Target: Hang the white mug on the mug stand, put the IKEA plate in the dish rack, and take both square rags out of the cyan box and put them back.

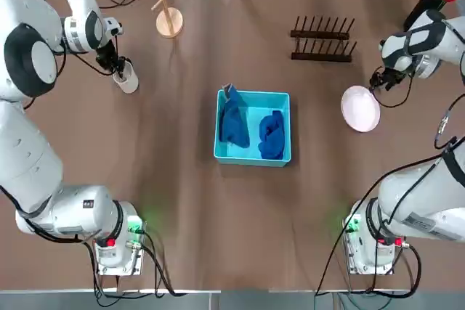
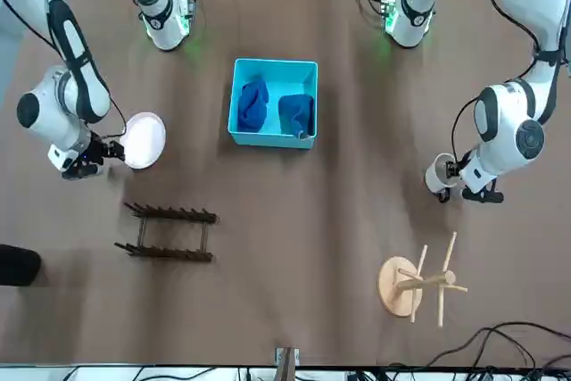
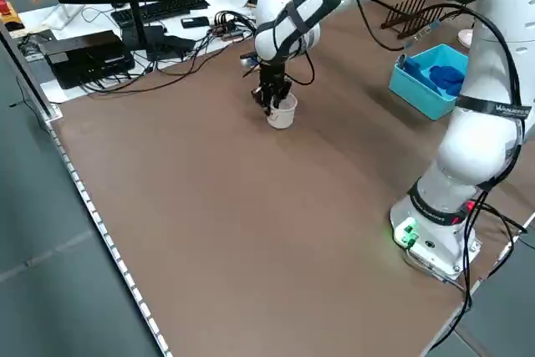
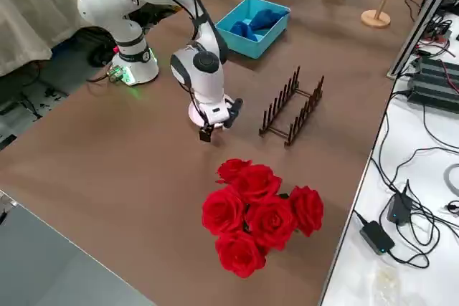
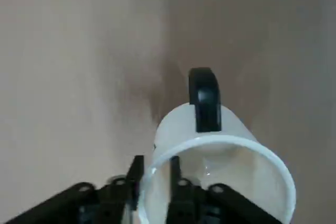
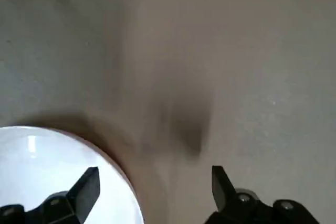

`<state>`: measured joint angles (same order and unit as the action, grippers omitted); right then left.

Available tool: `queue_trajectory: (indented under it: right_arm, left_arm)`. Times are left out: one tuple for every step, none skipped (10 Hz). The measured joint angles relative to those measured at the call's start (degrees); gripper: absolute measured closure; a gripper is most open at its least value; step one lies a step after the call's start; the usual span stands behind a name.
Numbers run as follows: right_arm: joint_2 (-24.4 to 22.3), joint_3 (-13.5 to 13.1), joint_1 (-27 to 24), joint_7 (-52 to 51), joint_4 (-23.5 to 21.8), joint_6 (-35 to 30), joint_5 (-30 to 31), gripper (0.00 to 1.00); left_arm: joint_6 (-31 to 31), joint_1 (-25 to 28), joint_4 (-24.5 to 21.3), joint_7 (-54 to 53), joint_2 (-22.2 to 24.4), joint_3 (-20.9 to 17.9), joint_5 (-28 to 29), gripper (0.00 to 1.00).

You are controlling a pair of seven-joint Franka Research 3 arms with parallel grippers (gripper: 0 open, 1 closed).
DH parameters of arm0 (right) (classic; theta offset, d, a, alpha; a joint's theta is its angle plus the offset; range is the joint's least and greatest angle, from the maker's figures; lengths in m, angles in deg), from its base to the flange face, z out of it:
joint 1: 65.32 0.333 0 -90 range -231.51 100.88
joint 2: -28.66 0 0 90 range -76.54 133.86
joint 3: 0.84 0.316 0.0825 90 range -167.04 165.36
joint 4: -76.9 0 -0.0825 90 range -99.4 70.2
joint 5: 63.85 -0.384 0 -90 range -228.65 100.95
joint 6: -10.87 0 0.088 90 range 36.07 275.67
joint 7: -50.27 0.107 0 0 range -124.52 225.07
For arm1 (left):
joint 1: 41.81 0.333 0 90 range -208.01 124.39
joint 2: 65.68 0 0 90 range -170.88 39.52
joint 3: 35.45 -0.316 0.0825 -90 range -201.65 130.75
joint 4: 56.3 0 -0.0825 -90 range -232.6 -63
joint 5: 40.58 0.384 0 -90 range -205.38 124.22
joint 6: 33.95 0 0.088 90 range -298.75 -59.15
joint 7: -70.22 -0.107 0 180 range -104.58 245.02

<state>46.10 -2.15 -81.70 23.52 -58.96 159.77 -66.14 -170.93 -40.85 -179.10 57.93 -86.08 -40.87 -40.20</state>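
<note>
While the left end effector point(image 1: 123, 72) stood low over the counter point(image 1: 174, 201), its two fingers were still closing on the rim of the white mug point(image 1: 128, 78), one finger inside and one outside the wall. In the left wrist view the mug point(image 5: 220, 156) showed its dark handle on the side away from the fingers point(image 5: 137, 174). The mug stand point(image 1: 166, 6) was beyond this end effector, toward the far edge, well apart from it.

The right end effector point(image 1: 377, 83) was released, fingers spread wide, at the far edge of the IKEA plate point(image 1: 361, 109). In the right wrist view one finger point(image 6: 86, 190) was over the plate rim point(image 6: 63, 171) and the other over bare counter; I cannot tell if it touched the plate. The dish rack point(image 1: 322, 38) was further out from this end effector, near but apart.

Btw. the two end effectors, approx. in the middle, was the cyan box point(image 1: 253, 157), w/ both square rags point(image 1: 234, 121) inside, side by side, one in each half.
</note>
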Motion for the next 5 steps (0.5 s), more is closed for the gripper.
queue_trajectory:
  right_arm:
    - [0.0,0.0,0.1,-0.1,-0.2,0.2,0.0,0.07]
    - [0.0,0.1,0.4,-0.1,-0.4,0.5,0.0,0.11]
    - [0.0,0.1,1.0,-0.1,-0.7,1.4,0.0,0.13]
    - [0.0,0.1,1.5,-0.1,-1.8,3.2,0.0,0.13]
    - [0.0,0.1,1.7,-0.1,-2.9,4.9,0.0,0.13]
  left_arm:
    - [-0.1,-0.1,0.3,0.0,0.1,0.0,0.0,0.93]
    - [-0.2,-0.2,0.9,0.0,0.1,0.1,0.0,0.95]
    - [-0.2,-0.2,1.8,0.0,0.2,0.1,0.0,0.95]
    - [-0.3,-0.2,2.7,0.0,0.4,0.1,0.0,0.95]
    - [-0.3,-0.2,3.9,0.0,0.9,0.1,0.0,0.95]
